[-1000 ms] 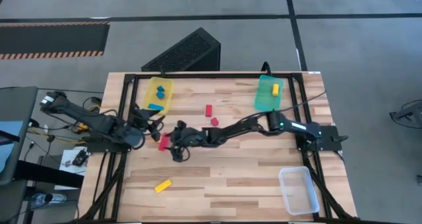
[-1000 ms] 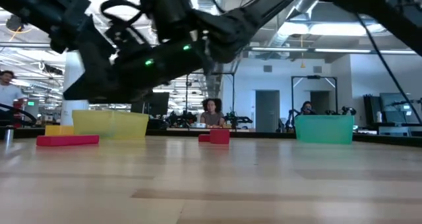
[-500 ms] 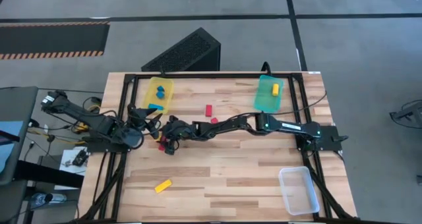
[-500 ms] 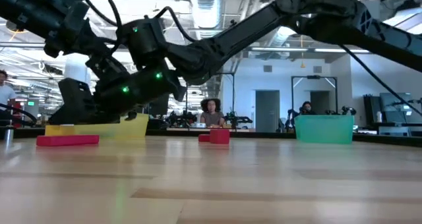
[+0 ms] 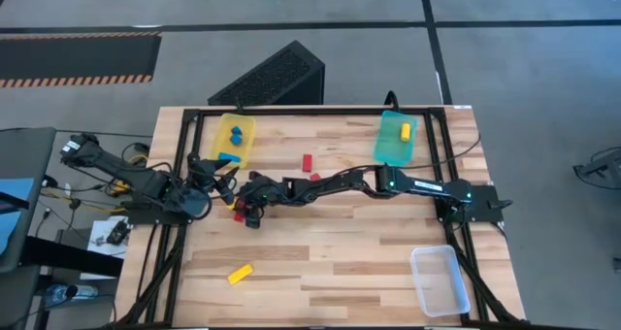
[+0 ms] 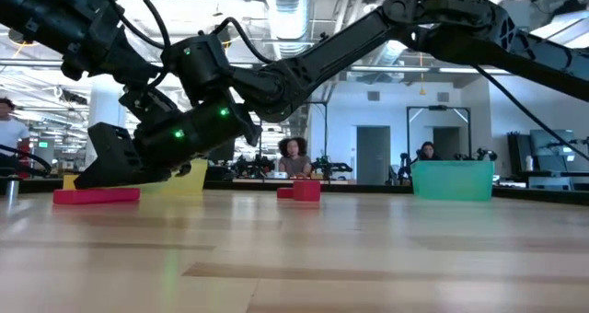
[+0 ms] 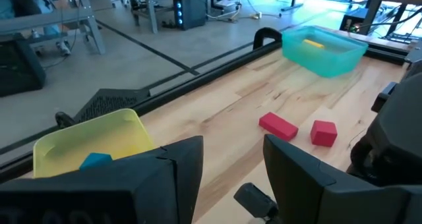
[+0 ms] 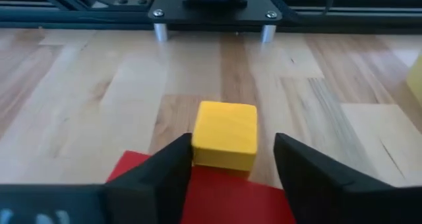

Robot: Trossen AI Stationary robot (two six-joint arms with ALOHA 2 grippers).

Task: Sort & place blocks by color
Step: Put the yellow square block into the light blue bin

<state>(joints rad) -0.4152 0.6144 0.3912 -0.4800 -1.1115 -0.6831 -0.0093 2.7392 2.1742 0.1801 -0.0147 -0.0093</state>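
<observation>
A red bar (image 8: 217, 194) lies flat on the table near its left edge, with a yellow cube (image 8: 226, 133) resting on the wood just beyond it. My right gripper (image 8: 234, 145) is open, low over the bar (image 6: 95, 196), one finger on each side of the yellow cube. In the high view the right gripper (image 5: 245, 211) covers most of the bar. My left gripper (image 7: 231, 165) is open and holds nothing, waiting by the left edge (image 5: 215, 175). Two more red blocks (image 5: 310, 170) lie mid-table and a yellow bar (image 5: 240, 273) lies toward the near edge. My right gripper comes at the red bar slanting down from the table's right, its fingers (image 8: 165, 168) on either side of the yellow cube. Whether they touch the bar, I cannot tell. The bar lies flat on the table.
A yellow tray (image 5: 233, 139) with blue blocks stands at the far left. A teal tray (image 5: 396, 138) with a yellow block stands at the far right. A clear tray (image 5: 439, 280) sits at the near right corner. People sit in the room beyond the table.
My right gripper has moved toward the table's left edge and down, from above the table to just over the red bar, with its fingers now around the yellow cube. The bar and the other blocks have stayed where they were.
</observation>
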